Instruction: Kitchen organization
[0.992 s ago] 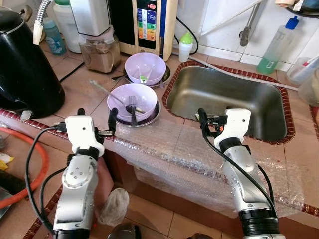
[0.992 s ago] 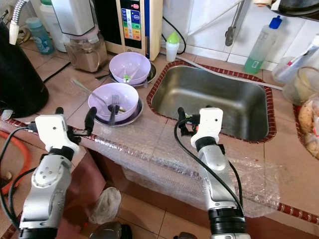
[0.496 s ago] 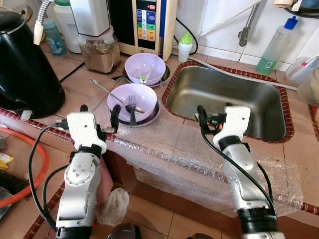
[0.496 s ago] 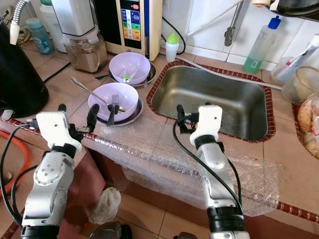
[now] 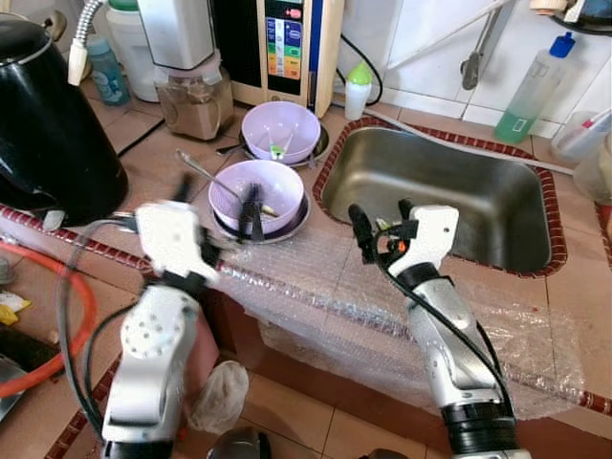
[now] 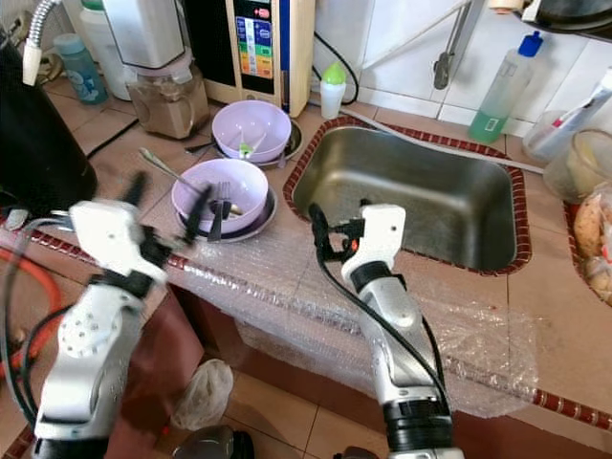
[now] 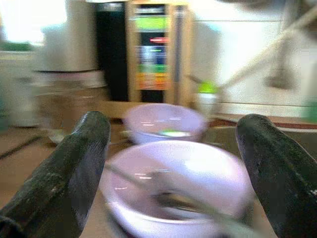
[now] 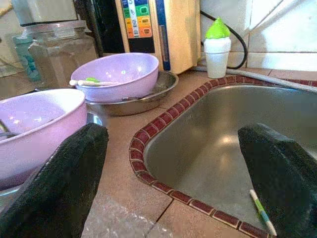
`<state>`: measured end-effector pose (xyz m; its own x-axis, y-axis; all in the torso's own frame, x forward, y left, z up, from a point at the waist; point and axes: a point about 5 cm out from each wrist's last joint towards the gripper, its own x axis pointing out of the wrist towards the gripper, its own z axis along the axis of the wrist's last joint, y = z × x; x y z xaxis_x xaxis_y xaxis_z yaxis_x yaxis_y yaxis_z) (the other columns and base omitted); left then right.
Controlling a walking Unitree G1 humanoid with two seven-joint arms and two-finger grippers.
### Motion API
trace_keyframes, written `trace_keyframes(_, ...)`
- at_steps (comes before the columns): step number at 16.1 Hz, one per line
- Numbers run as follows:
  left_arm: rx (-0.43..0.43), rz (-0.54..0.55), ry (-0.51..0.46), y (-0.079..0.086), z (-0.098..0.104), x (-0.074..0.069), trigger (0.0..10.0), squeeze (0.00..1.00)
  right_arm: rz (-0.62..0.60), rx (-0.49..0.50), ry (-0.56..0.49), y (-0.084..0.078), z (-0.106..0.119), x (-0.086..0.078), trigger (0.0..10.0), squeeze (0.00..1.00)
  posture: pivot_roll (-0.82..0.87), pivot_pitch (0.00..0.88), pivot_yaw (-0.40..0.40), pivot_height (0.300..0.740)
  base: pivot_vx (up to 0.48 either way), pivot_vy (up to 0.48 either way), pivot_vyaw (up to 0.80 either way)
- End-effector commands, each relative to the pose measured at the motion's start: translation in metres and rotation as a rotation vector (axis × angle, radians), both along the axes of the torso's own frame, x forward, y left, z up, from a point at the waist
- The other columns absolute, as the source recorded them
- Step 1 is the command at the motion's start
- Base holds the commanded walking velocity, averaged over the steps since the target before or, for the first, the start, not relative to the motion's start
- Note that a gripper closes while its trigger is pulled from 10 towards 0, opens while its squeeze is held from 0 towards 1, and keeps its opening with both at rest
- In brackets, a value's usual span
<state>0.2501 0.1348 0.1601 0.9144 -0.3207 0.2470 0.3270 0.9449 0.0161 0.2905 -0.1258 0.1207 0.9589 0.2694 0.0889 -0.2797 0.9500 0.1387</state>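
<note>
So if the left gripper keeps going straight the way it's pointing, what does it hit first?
Most likely the near lilac plastic bowl holding a fork. It sits dead ahead between the open fingers of the left gripper, with the second bowl behind it. The depth is blurred, though.

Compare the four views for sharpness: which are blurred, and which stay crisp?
Left wrist view: soft throughout, the near purple bowl smeared. Both eye views: the left pincer and its arm streaked, the counter sharp. Right wrist view: crisp, down to the sink's tiled rim.
</note>
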Motion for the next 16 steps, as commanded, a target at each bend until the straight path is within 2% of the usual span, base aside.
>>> trace_keyframes(1,0.004,-0.046,-0.011,-0.001,0.004,-0.003,10.0,0.0,-0.009,0.004,0.005,-0.007,-0.002,0.0,10.0,0.0,0.04,0.001,0.013,0.74,0.0,0.0,0.0)
trace_keyframes(4,0.058,-0.192,0.005,-0.005,0.005,-0.013,10.0,0.0,0.002,-0.013,0.021,-0.009,-0.006,0.001,10.0,0.0,0.04,0.002,0.003,0.74,0.0,0.0,0.0)
trace_keyframes(6,0.128,-0.261,0.045,-0.006,-0.006,-0.017,10.0,0.0,0.008,-0.023,0.028,-0.008,-0.009,0.002,10.0,0.0,0.05,0.0,0.001,0.74,0.0,0.0,0.0)
trace_keyframes(8,0.166,-0.287,0.076,-0.004,-0.012,-0.018,10.0,0.0,0.017,-0.027,0.03,-0.007,-0.01,0.002,10.0,0.0,0.05,0.0,0.001,0.74,0.0,0.0,0.0)
trace_keyframes(11,0.22,-0.277,0.067,-0.002,-0.013,-0.014,10.0,0.0,0.055,-0.037,0.032,-0.004,-0.012,0.001,10.0,0.0,0.05,0.0,0.001,0.74,0.0,0.0,0.0)
trace_keyframes(12,0.26,-0.267,0.059,-0.002,-0.016,-0.011,4.5,0.0,0.134,-0.024,0.041,0.003,-0.012,-0.004,10.0,0.0,0.04,0.004,0.001,0.74,0.0,0.0,0.0)
trace_keyframes(13,0.296,-0.27,0.048,-0.004,-0.02,-0.01,0.0,0.0,0.197,-0.029,0.054,0.007,-0.015,-0.008,10.0,0.0,0.04,0.004,0.001,0.74,0.0,0.0,0.0)
trace_keyframes(16,0.307,-0.255,0.068,-0.002,-0.032,-0.005,0.0,0.0,0.307,-0.02,0.075,0.009,-0.017,-0.018,10.0,0.0,0.03,0.013,0.005,0.74,0.0,0.0,0.0)
